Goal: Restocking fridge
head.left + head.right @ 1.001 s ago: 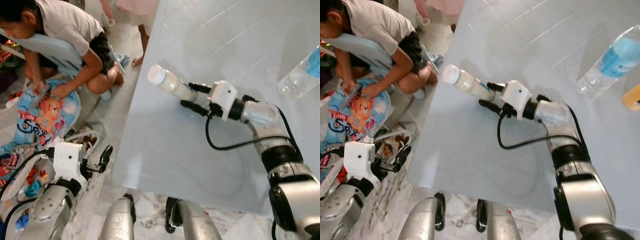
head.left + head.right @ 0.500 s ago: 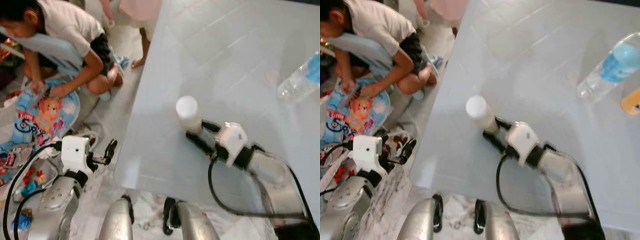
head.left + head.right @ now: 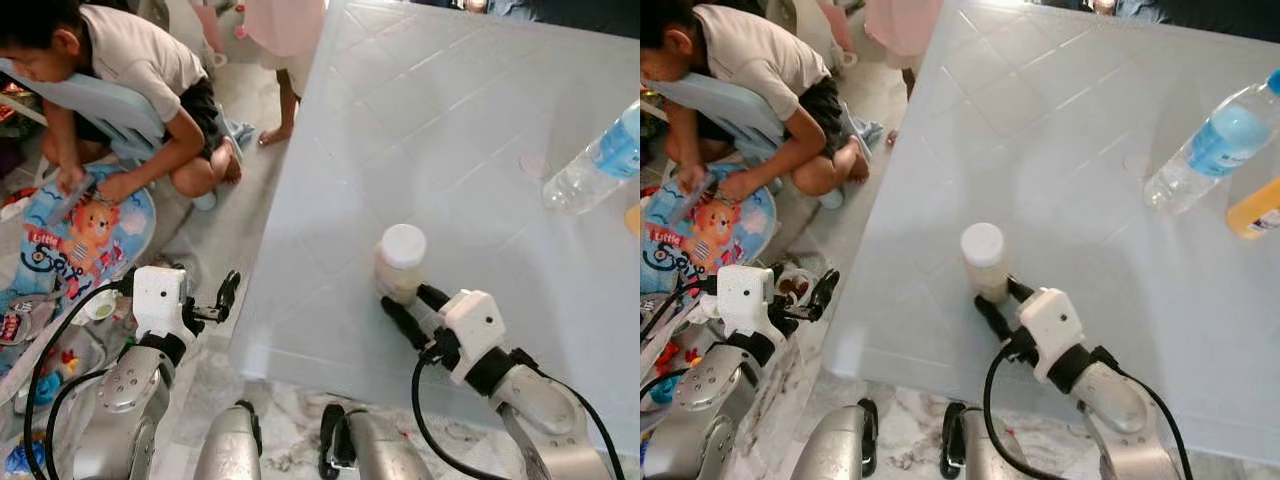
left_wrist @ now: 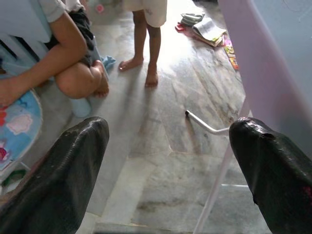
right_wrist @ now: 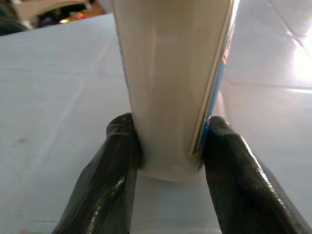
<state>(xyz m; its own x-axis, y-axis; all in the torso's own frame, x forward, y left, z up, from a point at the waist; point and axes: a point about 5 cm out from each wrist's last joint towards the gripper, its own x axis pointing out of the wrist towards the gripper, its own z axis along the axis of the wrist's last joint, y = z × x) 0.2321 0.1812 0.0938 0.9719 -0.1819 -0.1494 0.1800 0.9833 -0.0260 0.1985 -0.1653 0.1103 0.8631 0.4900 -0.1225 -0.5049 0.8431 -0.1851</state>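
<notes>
Home, marble floor point(image 4: 161, 146), child's play mat point(image 3: 70, 240), barefoot people

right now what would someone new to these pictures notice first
The right gripper stands out first, shut on a white-capped bottle standing upright near the front edge of the pale tiled table. Next, a person sits on a blue chair to the robot's left over a colourful baby mat. A water bottle stands at the table's far right, and the left gripper hangs open beside the table.
</notes>
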